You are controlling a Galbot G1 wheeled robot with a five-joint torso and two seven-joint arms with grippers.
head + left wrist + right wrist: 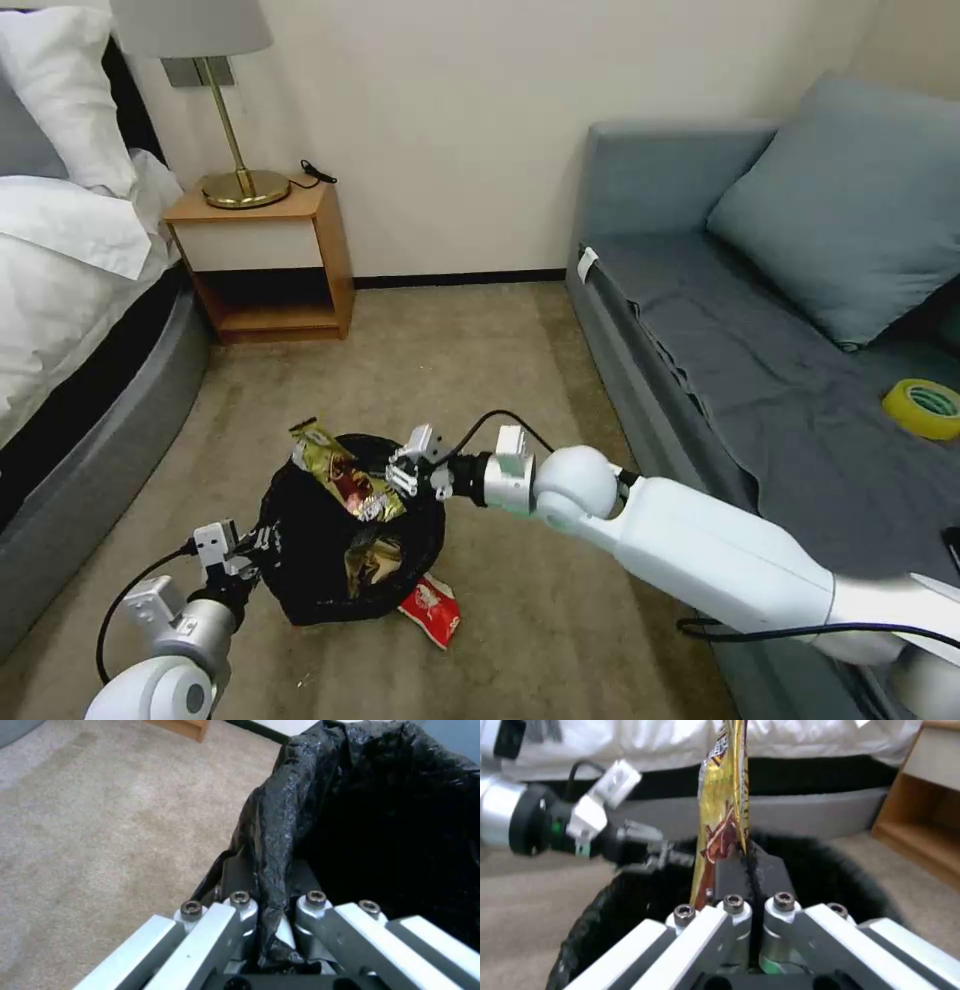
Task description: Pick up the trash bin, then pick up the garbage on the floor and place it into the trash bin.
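Glossy crinkled black plastic bin liner point(280, 832), shiny foil wrapper point(722, 813), matt carpet point(480, 350)

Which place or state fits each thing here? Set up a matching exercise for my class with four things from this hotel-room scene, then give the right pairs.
Things:
1. gold wrapper
2. red snack packet
3. yellow tape roll
4. trash bin

Places or states:
A. lying on the sofa seat
B. pinched in the right hand, above the bin's opening
C. gripped at its bag-lined rim by the left hand
D. lying on the carpet beside the bin

Pairs: 1-B, 2-D, 3-A, 4-C
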